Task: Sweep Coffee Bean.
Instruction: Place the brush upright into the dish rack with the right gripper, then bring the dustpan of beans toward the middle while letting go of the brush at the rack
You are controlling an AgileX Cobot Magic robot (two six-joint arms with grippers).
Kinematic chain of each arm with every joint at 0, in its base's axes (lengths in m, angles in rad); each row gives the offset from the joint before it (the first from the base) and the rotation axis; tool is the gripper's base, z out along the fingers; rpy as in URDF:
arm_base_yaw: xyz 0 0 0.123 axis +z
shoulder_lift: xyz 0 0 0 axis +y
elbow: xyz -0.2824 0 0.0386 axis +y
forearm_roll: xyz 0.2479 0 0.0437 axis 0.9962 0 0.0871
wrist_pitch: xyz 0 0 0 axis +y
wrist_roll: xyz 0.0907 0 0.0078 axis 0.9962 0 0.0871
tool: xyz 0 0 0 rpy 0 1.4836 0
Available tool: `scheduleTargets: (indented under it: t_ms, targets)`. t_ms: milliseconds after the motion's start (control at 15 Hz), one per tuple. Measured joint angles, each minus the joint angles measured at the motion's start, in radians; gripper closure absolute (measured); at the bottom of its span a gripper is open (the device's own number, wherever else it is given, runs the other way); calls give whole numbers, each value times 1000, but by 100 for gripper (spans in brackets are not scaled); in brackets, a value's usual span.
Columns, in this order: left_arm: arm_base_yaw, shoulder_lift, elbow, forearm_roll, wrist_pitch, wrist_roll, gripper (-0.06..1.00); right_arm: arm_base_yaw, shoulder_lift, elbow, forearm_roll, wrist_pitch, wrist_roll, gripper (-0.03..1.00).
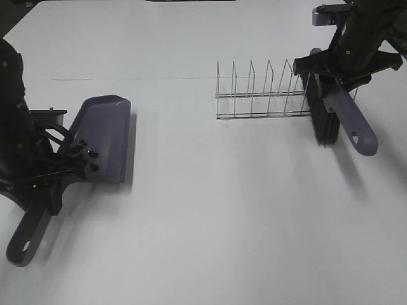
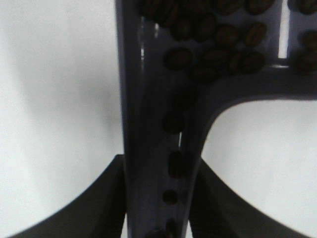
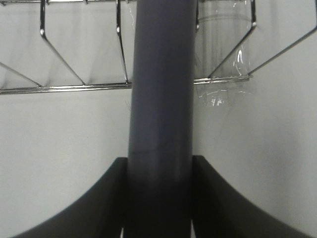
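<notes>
Our left end effector (image 2: 157, 201) clamps the dustpan (image 1: 105, 135), our right end effector (image 3: 158, 198) the brush (image 1: 324, 121) beside the rack (image 1: 261, 96); if we tilt, the beans (image 2: 213, 54) could spill.

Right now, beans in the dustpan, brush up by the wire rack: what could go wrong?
The beans lie loose in the dustpan, some strung along its handle groove; a tilt by the left gripper could spill them. The brush in the right gripper hangs at the end of the rack; a sideways swing might snag the wires.
</notes>
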State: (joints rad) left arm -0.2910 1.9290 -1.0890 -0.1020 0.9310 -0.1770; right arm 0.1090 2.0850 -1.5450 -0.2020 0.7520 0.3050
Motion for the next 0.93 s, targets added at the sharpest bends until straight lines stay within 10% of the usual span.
scheduleTargets:
  t_ms: [733,933]
  targets:
    - [0,0,0,-20,0,0,62,-2,12,0,20,-59,-27,66]
    - [0,0,0,-20,0,0,62,-2,3,-1,21,-61,-31,26]
